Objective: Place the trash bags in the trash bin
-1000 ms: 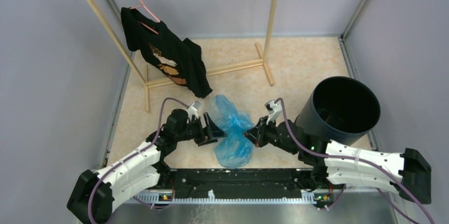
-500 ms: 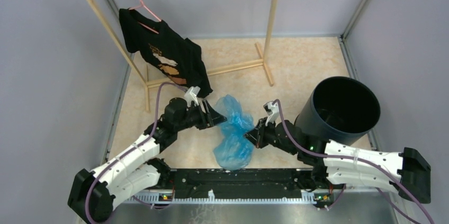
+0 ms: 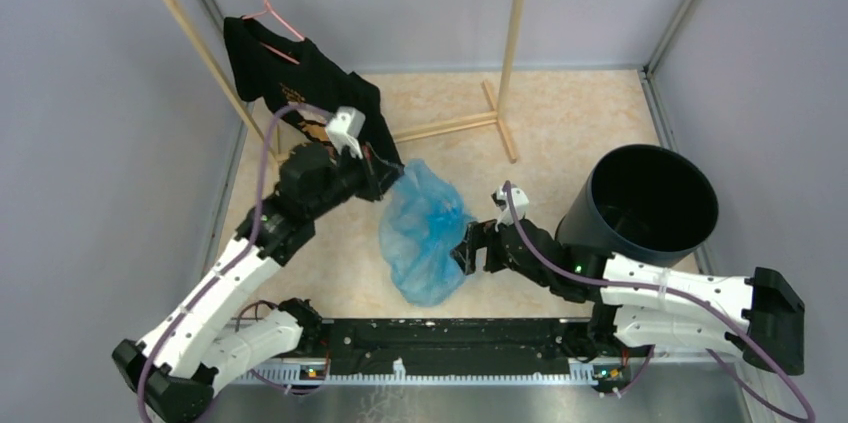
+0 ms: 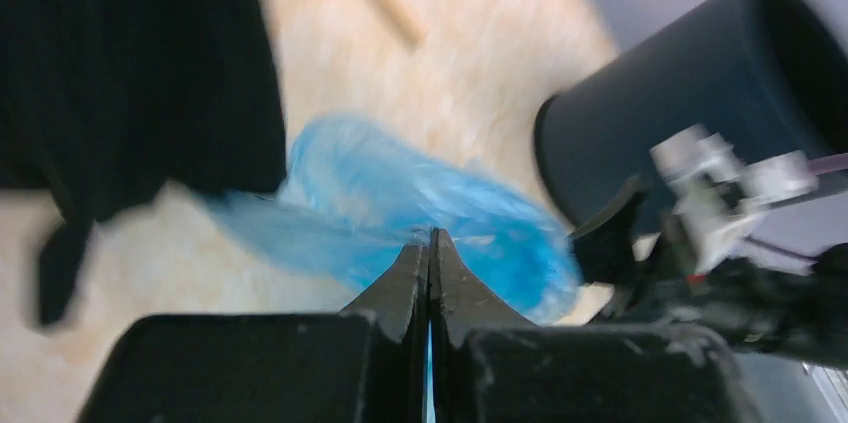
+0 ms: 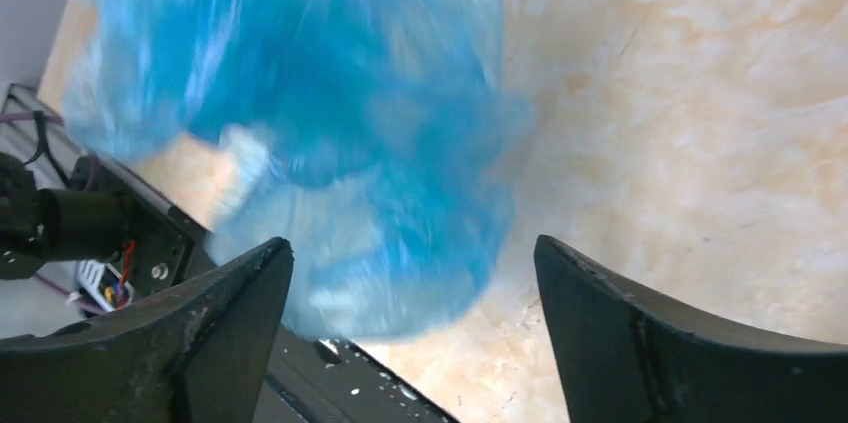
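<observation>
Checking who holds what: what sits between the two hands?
The blue trash bag, pinched by the shut left hand and hanging before the open right hand, as the top view shows.

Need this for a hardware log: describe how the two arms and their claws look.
Both the left arm and right arm have white shell segments, black joints and black bases. A purple cable loops along each, and a small white block sits at each wrist. A green light glows on the right arm. The left claw and right claw are black, with tapering wedge-shaped fingers.
</observation>
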